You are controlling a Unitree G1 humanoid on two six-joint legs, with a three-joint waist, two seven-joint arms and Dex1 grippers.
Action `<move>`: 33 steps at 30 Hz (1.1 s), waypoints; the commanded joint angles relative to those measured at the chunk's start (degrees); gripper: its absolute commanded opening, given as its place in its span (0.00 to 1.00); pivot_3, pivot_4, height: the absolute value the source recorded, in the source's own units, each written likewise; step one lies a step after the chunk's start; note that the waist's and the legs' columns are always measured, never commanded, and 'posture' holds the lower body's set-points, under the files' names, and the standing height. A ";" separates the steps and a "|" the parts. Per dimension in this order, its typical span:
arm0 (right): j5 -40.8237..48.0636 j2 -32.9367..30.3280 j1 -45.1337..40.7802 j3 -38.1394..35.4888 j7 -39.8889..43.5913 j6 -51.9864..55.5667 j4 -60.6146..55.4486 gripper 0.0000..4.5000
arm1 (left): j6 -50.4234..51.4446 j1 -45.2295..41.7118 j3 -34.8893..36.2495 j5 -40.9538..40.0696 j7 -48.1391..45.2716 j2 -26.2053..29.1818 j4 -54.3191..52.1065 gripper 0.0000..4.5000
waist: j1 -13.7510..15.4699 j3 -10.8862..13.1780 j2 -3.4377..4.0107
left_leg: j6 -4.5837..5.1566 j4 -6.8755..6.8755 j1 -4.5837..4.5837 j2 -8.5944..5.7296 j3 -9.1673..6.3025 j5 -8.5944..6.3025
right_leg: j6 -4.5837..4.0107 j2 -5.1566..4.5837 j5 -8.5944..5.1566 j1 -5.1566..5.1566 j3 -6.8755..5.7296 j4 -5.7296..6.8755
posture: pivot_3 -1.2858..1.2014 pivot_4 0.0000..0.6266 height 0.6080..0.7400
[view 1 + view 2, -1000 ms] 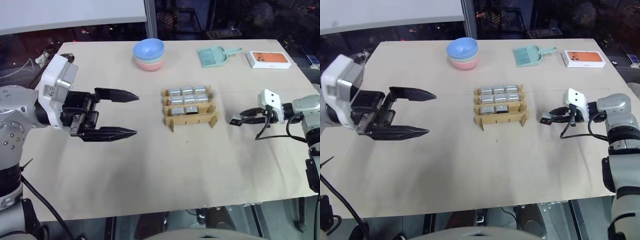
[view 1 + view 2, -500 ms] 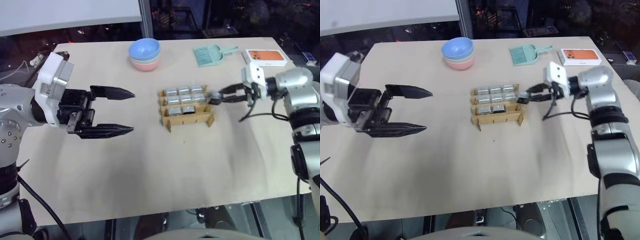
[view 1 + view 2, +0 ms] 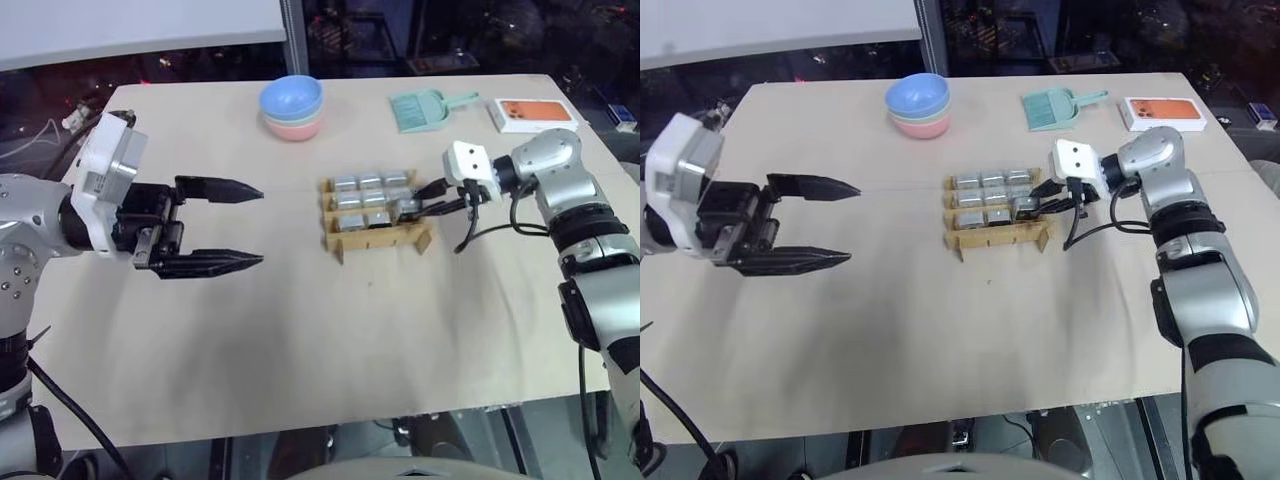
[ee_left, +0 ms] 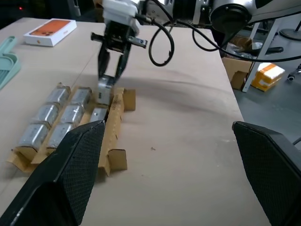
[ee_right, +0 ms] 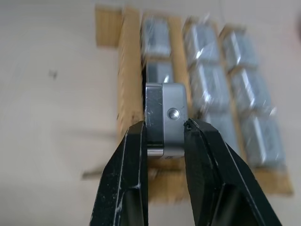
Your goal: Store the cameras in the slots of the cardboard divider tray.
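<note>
The cardboard divider tray (image 3: 386,240) lies at the middle of the table, with several silver-grey cameras (image 3: 371,199) filling its far and middle rows and two slots of the near row. My right gripper (image 3: 413,208) is shut on one more camera (image 5: 163,115), holding it just above the tray's near right slot. In the left wrist view the same held camera (image 4: 104,86) hangs over the tray's (image 4: 115,112) end. My left gripper (image 3: 261,226) hovers well to the left of the tray, open, with nothing between its fingers.
Stacked blue, green and pink bowls (image 3: 292,107) stand at the table's far side. A green dustpan (image 3: 430,108) and a white-and-orange flat box (image 3: 538,115) lie at the far right. Bare tabletop stretches in front of the tray.
My right gripper has swung left and up from the table's right side to just above the tray's near right slot. The left gripper has stayed put, open.
</note>
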 commanded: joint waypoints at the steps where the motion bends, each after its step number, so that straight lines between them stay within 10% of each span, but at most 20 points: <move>1: -1.16 -0.39 0.15 0.35 0.02 -2.22 0.22 0.12 | -0.29 -0.46 1.27 -0.63 0.42 1.30 -0.93 1.00 | -0.11 0.00 0.00 | 0.00 0.00 0.00 0.00 0.00 0.00 | 0.00 0.00 0.00 0.00 0.01 0.00 | 0.52 0.24 1.00; 14: -5.03 1.37 0.32 2.05 -3.12 2.35 0.86 0.12 | 3.70 -1.11 0.64 -3.05 2.67 1.63 -1.59 1.00 | -0.06 0.00 0.00 | -0.01 -0.01 0.01 0.01 -0.04 0.00 | 0.00 0.00 0.00 -0.01 0.04 0.00 | 0.52 0.24 1.00; 21: -3.12 1.81 1.35 -0.41 -7.12 -1.28 -0.42 0.84 | 4.06 -1.00 0.38 -3.18 3.32 1.43 -1.80 1.00 | -0.12 0.00 -0.01 | -0.01 -0.02 0.00 0.00 -0.03 0.00 | 0.00 -0.01 0.00 -0.01 0.04 0.00 | 0.52 0.24 1.00; 25: 1.31 0.03 3.26 -3.59 -5.44 0.40 -4.90 0.84 | 3.49 -0.43 0.06 -2.29 4.56 0.90 -2.04 1.00 | -0.07 0.00 -0.01 | -0.01 -0.02 0.02 0.00 -0.05 0.00 | 0.00 0.00 0.00 -0.01 0.05 0.01 | 0.52 0.24 1.00; 33: 16.63 -8.41 34.52 -16.96 -11.33 18.86 -44.14 0.84 | 5.52 25.02 10.76 0.92 13.95 -3.80 -16.99 1.00 | 1.02 0.00 0.00 | -0.02 -0.16 -0.18 0.18 -0.19 -0.02 | 0.03 -0.15 -0.01 -0.20 0.01 -0.07 | 0.52 0.24 1.00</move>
